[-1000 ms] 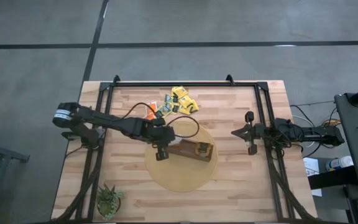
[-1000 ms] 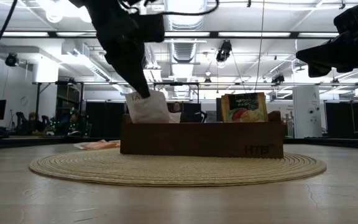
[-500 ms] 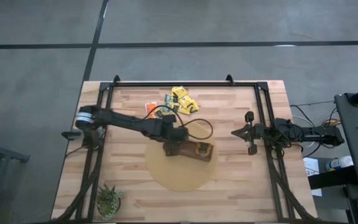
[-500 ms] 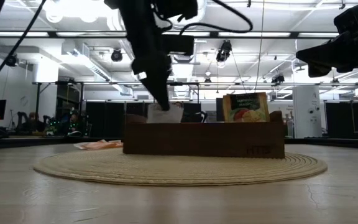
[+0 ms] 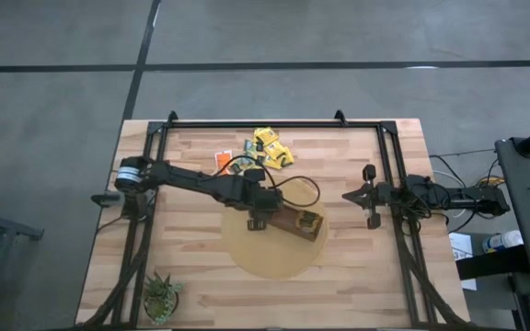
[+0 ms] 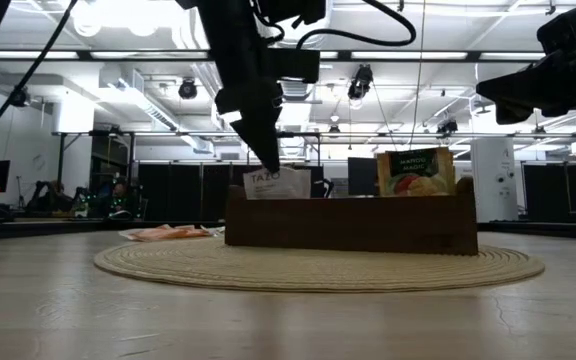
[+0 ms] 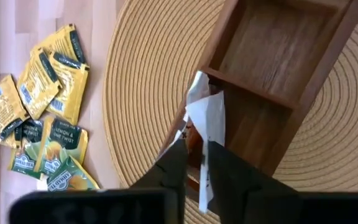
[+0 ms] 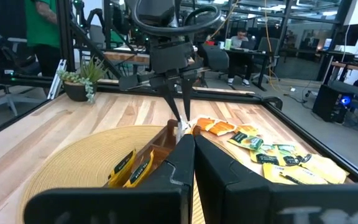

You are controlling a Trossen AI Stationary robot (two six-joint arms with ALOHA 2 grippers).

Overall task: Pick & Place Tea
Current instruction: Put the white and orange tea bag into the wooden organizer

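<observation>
Sitting on a round woven mat [image 5: 263, 253] near the middle of the tabletop [image 5: 191, 276], the long dark wooden box [image 5: 294, 221] is split by thin walls into square compartments. Its end compartment nearest the left gripper [image 6: 271, 160] holds a white sachet [image 6: 277, 182] standing on edge, its flat face toward the low camera and its top above the box wall; the far-end compartment holds two yellow sachets [image 6: 414, 172], also upright. The compartments between them show bare wood in the left wrist view. The left gripper's fingers point down at the white sachet's top edge, jaws a narrow gap apart on either side of it; whether they still pinch it I cannot tell. More tea [image 5: 267, 150], flat square foil sachets in yellow, green and orange, lies loose and overlapping on the light plank tabletop near its far edge, beside the mat. The right gripper [image 5: 367, 196] waits near the right edge, jaws pressed together, holding nothing. A potted plant [image 5: 162, 295] stands at the near left corner.
</observation>
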